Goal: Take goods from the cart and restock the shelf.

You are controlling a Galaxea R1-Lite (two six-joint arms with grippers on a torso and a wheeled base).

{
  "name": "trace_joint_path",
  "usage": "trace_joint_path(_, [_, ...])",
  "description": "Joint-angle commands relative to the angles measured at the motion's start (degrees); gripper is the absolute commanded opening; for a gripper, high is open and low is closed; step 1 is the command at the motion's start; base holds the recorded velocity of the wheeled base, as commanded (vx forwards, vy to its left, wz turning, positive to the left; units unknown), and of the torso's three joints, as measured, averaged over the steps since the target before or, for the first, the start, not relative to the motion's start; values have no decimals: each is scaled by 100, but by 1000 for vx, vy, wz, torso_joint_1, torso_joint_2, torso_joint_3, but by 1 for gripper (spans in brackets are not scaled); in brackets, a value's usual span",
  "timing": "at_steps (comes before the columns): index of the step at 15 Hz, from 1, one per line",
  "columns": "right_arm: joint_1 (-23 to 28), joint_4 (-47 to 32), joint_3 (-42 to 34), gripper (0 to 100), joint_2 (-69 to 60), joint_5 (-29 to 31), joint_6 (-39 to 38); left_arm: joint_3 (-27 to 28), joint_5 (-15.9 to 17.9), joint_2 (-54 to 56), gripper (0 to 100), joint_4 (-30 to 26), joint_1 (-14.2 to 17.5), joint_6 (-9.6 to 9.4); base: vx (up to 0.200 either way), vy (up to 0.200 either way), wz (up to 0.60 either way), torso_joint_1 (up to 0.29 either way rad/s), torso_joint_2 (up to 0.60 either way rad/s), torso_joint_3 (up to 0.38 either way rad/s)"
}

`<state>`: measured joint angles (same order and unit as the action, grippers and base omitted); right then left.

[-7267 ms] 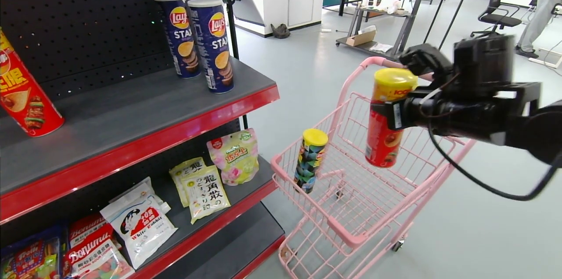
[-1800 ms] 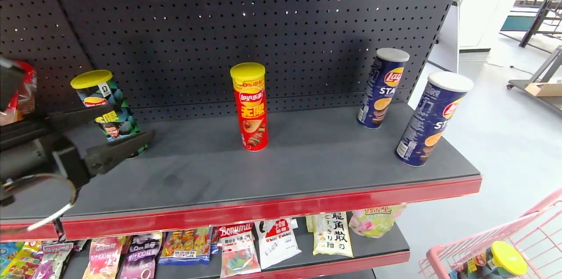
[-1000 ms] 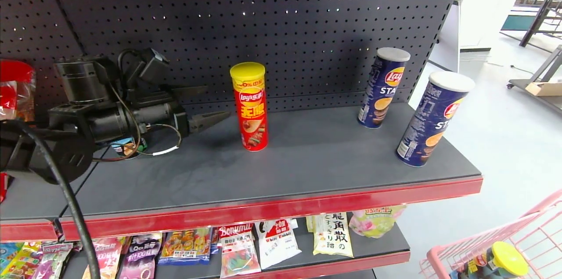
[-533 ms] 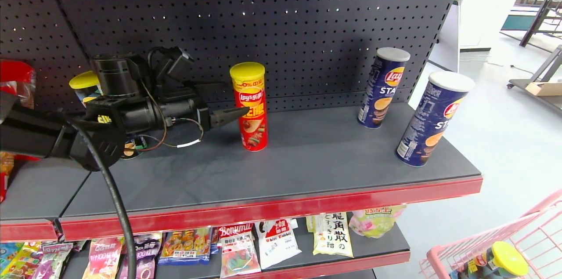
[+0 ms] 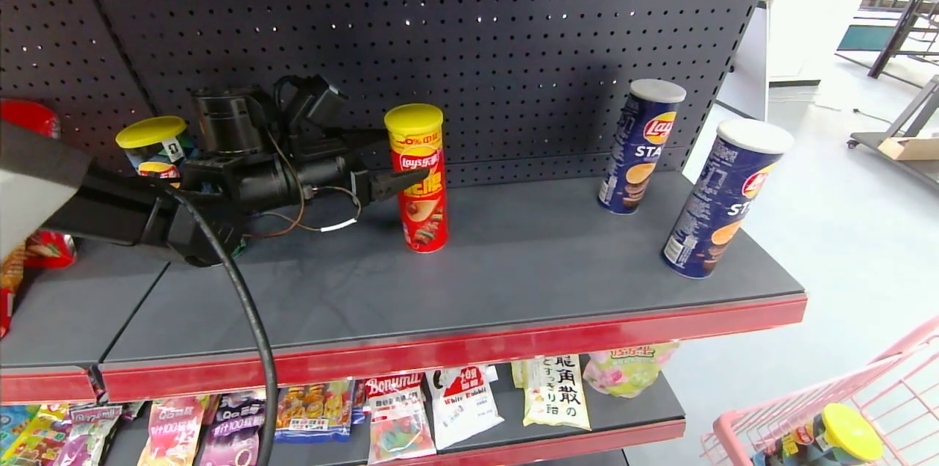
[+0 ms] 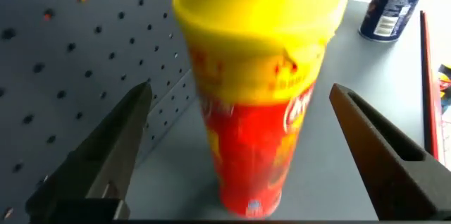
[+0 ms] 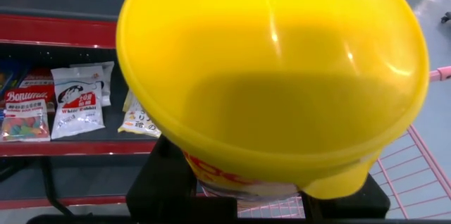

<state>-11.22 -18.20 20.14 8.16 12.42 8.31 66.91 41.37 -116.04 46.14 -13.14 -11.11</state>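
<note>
Right now the left claw (image 5: 409, 156) stands apart around the red can (image 5: 419, 187). One finger is on the far side by the pegboard (image 5: 513, 48) and the other on the near side, and neither clearly touches the can. The can stands upright on the upper shelf (image 5: 513, 268), toward the far side. It is well left of the blue cans (image 5: 642, 147) and right of a green can (image 5: 152, 147).

The step in hand looks like taking hold of this can, probably to shift it along the shelf and make room. In the left wrist view the can sits roughly midway between the fingers. Closing from there should press both sides at once and not shove it. The grip wants to land on the body below the yellow lid, since the lid rim could slip. A tall, narrow can tips easily, so squeeze gently and lift it a little before moving sideways. Mind the far finger against the pegboard.

The right claw (image 7: 254, 189) appears clamped on a second can (image 7: 275, 76), out in front of the lower shelves, and it will need a free spot. One more can (image 5: 843, 437) sits in the pink cart (image 5: 725, 428) at the near right.
</note>
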Motion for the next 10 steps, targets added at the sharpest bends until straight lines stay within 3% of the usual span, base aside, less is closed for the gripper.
trace_joint_path(1, [-3, 1, -1, 0, 11, -3, 4, 182, -68, -217, 100, -9, -101, 3, 0, 0, 0, 0, 0, 0])
trace_joint_path(3, [-3, 1, 8, 0, 11, -3, 4, 278, -253, -305, 100, -9, -206, 65, 0, 0, 0, 0, 0, 0])
trace_joint_path(5, [-3, 1, 8, 0, 11, 6, 4, 340, -323, -349, 100, 0, -294, 240, 0, 0, 0, 0, 0, 0])
trace_joint_path(10, [-3, 1, -1, 0, 2, 6, 4, 533, -429, -516, 100, 35, -391, 258, 0, 0, 0, 0, 0, 0])
